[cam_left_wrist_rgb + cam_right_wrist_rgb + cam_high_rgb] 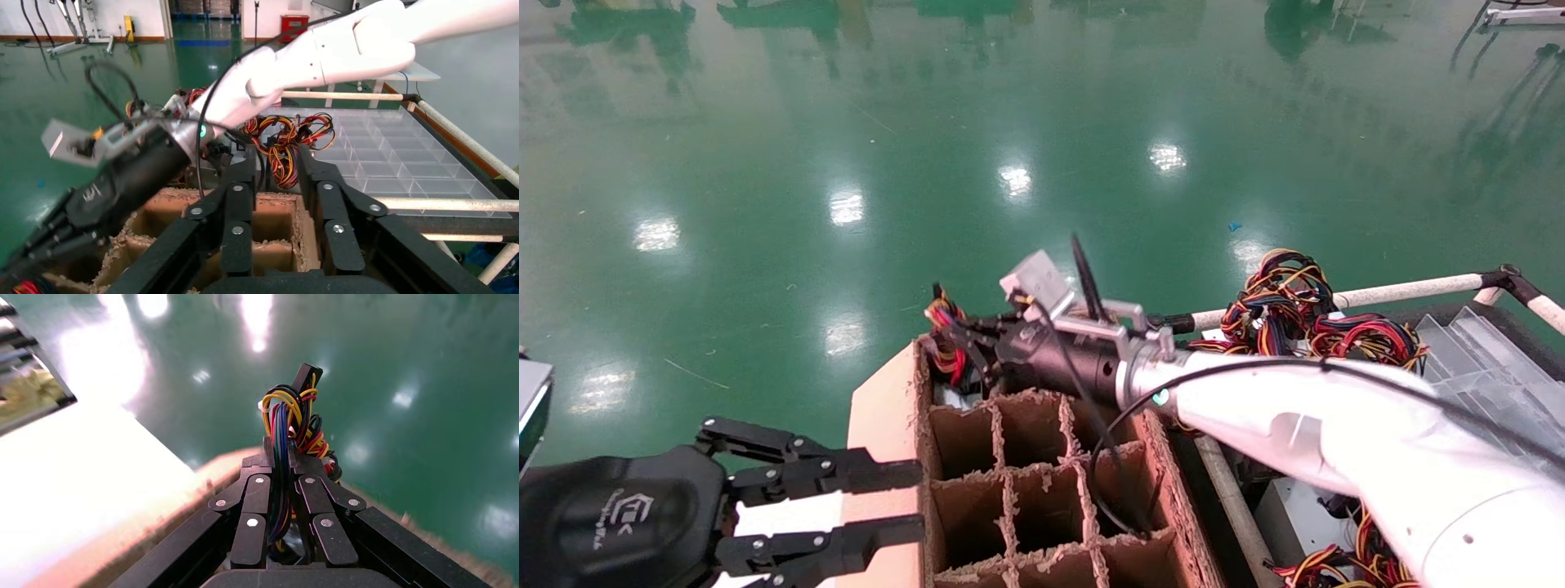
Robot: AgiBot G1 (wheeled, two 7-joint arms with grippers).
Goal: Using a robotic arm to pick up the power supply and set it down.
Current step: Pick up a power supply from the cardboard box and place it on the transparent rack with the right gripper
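My right gripper [956, 336] reaches from the right over the far left corner of the cardboard box [1026, 490]. It is shut on the wire bundle [292, 416] of the power supply. Red, yellow, blue and black wires [945, 327] run between its fingers [257, 496] and stick out past the tips with a black plug on top. The supply's grey body is hidden beneath the gripper. The white robotic arm [1336, 425] shows in the left wrist view as arm [318, 61]. My left gripper [919, 500] hangs open at the box's near left edge, and in its own view the gripper [276, 156] holds nothing.
The cardboard box has a grid of open cells [257, 223]. Right of it lie more wire bundles [1295, 310] and clear plastic trays [1483, 351] behind a white pipe rail [1401, 290]. Green floor [846, 163] spreads beyond and to the left.
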